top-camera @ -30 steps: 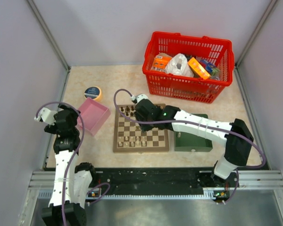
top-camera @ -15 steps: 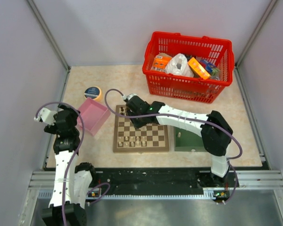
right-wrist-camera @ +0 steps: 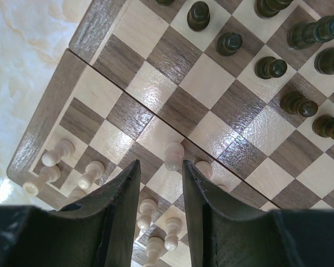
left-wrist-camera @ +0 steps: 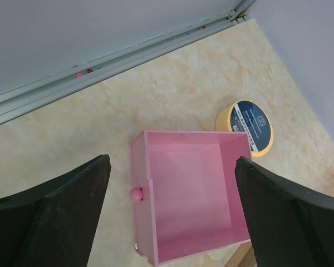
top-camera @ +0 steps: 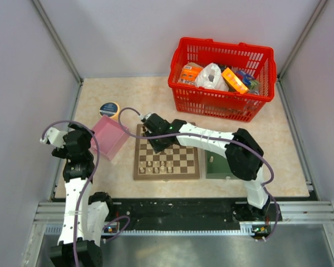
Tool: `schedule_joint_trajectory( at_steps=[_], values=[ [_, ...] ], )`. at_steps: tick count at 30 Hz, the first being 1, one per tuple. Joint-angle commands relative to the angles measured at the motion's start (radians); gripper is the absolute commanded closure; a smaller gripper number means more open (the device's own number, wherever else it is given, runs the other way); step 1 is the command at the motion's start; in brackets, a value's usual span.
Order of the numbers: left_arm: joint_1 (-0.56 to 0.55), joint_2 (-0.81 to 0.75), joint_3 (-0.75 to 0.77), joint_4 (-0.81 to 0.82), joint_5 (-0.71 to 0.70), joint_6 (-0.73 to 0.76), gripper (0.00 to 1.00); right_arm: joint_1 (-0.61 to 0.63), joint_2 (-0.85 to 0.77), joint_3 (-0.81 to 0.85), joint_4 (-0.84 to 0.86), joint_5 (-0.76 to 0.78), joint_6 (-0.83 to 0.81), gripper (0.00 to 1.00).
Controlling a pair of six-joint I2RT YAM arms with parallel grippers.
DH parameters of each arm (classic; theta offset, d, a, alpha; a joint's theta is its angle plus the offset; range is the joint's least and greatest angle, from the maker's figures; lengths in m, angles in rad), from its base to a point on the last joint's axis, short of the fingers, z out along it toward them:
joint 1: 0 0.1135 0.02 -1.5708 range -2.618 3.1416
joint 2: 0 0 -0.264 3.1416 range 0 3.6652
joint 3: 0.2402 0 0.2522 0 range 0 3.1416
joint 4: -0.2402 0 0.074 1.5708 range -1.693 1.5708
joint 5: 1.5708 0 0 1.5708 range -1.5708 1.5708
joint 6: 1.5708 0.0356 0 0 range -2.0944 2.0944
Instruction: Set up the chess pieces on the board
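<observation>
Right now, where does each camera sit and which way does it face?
Top external: above and behind, looking down on board, basket, left arm, right arm.
Left wrist: on left arm, looking down at pink box and tape, between its fingers.
Right wrist: close over the board's pieces; its fingers at bottom.
Shared: top and right wrist both show the board.
</observation>
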Motion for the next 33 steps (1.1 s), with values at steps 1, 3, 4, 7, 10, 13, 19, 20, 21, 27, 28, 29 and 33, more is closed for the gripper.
schedule_joint_trajectory(
  at_steps=[1, 3, 4, 7, 10, 13, 19, 20, 21, 27, 28, 29, 33],
  values=[
    [0.005, -0.006, -0.004, 0.033, -0.002, -0.003, 0.01, 0.004, 0.019, 0.055, 0.002, 0.006, -0.015, 0.64],
    [0.007, -0.007, -0.004, 0.033, -0.001, -0.001, 0.01, 0.004, 0.025, 0.058, 0.002, 0.001, -0.016, 0.64],
    [0.007, -0.006, -0.003, 0.033, -0.001, -0.001, 0.01, 0.004, 0.025, 0.06, 0.002, 0.0, -0.019, 0.64],
    [0.007, -0.006, -0.006, 0.034, 0.001, -0.003, 0.01, 0.004, 0.03, 0.063, 0.0, 0.006, -0.022, 0.64],
    [0.007, -0.006, -0.006, 0.034, 0.002, -0.003, 0.01, 0.004, 0.038, 0.066, -0.004, 0.013, -0.025, 0.64],
    [0.007, -0.004, -0.006, 0.034, -0.001, -0.004, 0.01, 0.002, 0.048, 0.074, -0.015, 0.012, -0.027, 0.64],
    [0.007, -0.003, -0.007, 0.037, 0.001, -0.004, 0.01, 0.004, 0.056, 0.077, -0.026, 0.013, -0.027, 0.66],
    [0.007, -0.003, -0.007, 0.037, -0.001, -0.001, 0.01, 0.002, 0.059, 0.075, -0.027, 0.015, -0.027, 0.66],
    [0.007, -0.003, -0.006, 0.037, -0.001, -0.003, 0.01, 0.004, 0.059, 0.077, -0.029, 0.016, -0.027, 0.66],
    [0.007, 0.0, -0.002, 0.037, -0.001, -0.001, 0.01, 0.002, 0.064, 0.075, -0.032, 0.012, -0.033, 0.71],
    [0.008, 0.0, -0.002, 0.039, -0.001, 0.0, 0.01, 0.002, 0.062, 0.077, -0.032, 0.013, -0.033, 0.71],
    [0.007, 0.0, -0.002, 0.039, -0.001, -0.001, 0.01, 0.002, 0.062, 0.078, -0.032, 0.013, -0.037, 0.72],
    [0.007, 0.0, -0.001, 0.039, 0.001, -0.001, 0.01, 0.004, 0.064, 0.08, -0.032, 0.017, -0.036, 0.76]
  ],
)
